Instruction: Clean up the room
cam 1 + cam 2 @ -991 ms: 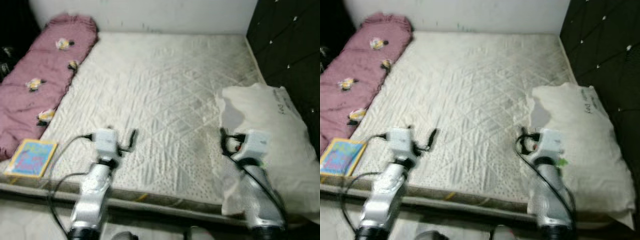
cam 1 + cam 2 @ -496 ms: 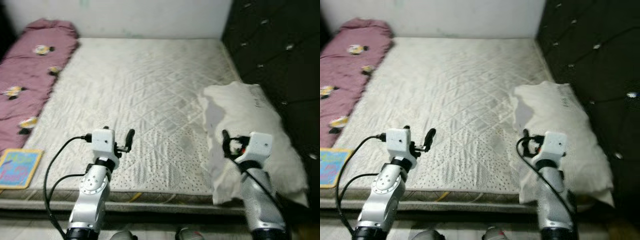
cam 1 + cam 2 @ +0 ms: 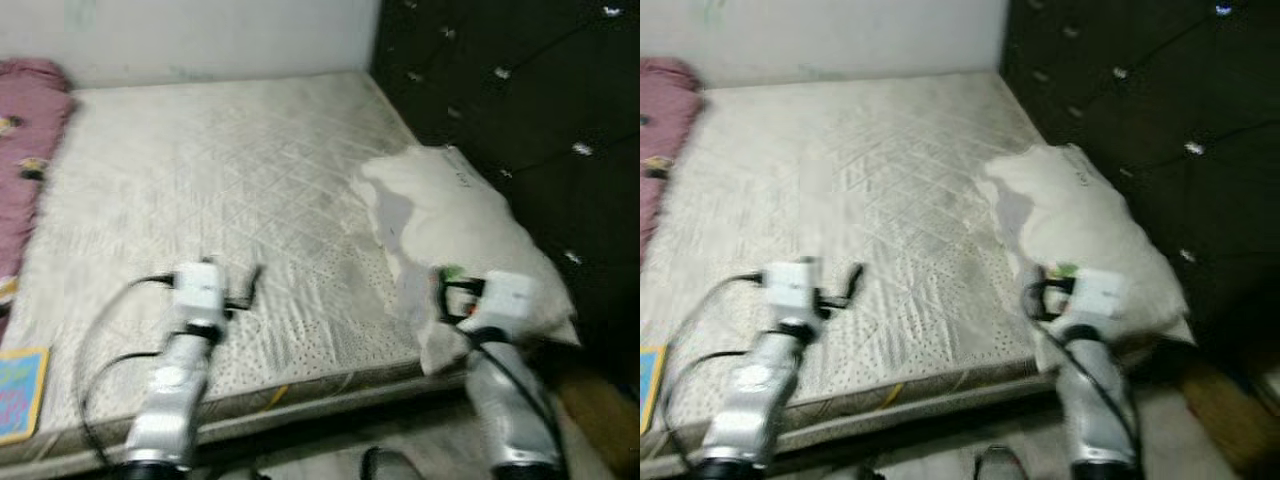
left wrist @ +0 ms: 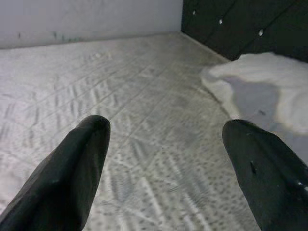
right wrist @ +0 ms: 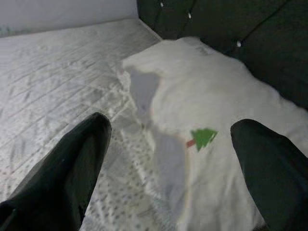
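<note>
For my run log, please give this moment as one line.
white pillow: on quilted mattress, by dark headboard | right gripper: open, above pillow | left gripper: open

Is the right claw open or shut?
Open: the right gripper has its two black fingers wide apart above the white pillow.

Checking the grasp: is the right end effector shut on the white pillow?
No. The right end effector is open, its fingers spread apart before the white pillow.

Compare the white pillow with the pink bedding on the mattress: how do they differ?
The white pillow lies at the mattress's right edge, against the dark tufted headboard; the pink bedding runs along the left edge. The pillow is plain white with a small green mark; the bedding is pink with small motifs. Both rest on the mattress.
</note>
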### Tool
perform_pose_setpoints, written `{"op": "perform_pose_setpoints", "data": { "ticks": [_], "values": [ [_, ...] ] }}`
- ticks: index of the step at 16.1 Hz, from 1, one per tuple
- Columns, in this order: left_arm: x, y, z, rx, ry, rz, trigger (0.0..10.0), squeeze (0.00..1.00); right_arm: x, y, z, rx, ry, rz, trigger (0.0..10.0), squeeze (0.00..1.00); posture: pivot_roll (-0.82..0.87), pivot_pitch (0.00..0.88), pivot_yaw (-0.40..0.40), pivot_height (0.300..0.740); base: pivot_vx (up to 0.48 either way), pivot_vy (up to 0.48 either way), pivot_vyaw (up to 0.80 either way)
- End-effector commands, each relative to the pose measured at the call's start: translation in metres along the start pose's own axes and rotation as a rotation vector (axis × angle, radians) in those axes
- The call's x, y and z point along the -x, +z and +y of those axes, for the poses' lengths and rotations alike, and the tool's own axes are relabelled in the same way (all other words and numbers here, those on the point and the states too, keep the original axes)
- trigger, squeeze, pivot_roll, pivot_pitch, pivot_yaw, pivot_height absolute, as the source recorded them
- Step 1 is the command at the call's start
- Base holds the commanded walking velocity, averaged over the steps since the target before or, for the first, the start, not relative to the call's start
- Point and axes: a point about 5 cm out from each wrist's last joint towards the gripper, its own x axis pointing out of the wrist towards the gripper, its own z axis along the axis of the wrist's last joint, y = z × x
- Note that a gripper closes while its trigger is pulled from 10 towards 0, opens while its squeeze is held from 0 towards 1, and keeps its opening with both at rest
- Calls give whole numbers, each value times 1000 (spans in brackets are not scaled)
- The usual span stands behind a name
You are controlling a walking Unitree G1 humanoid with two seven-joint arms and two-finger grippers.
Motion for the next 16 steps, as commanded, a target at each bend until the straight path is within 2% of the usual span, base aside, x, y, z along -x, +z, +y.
{"op": "perform_pose_setpoints", "data": {
  "ticks": [1, 3, 7, 10, 16],
  "values": [
    [-1, 1, -7, 8, -18, -1, 10000, 0, -2, 4, -8, 11, -27, -11, 10000, 0, -69, 89, 23, 740, 0, 420, -469],
    [-1, 0, -7, 8, -19, 1, 10000, 0, -1, 2, -9, 11, -27, -6, 10000, 0, -64, 87, 20, 740, 0, 422, -444],
    [-1, 0, -6, 4, -15, -1, 10000, 0, -3, 4, -3, -6, -6, -19, 10000, 0, -62, 80, 23, 740, 0, 422, 0],
    [0, 1, -1, -11, 24, -5, 10000, 0, -2, 7, -5, -2, 18, -45, 10000, 0, -60, 78, 25, 740, 0, 416, 0],
    [0, 1, 2, -18, 38, -4, 10000, 0, -2, 9, 0, -7, 42, -59, 10000, 0, -58, 80, 30, 740, 0, 404, 769]
  ]
}}
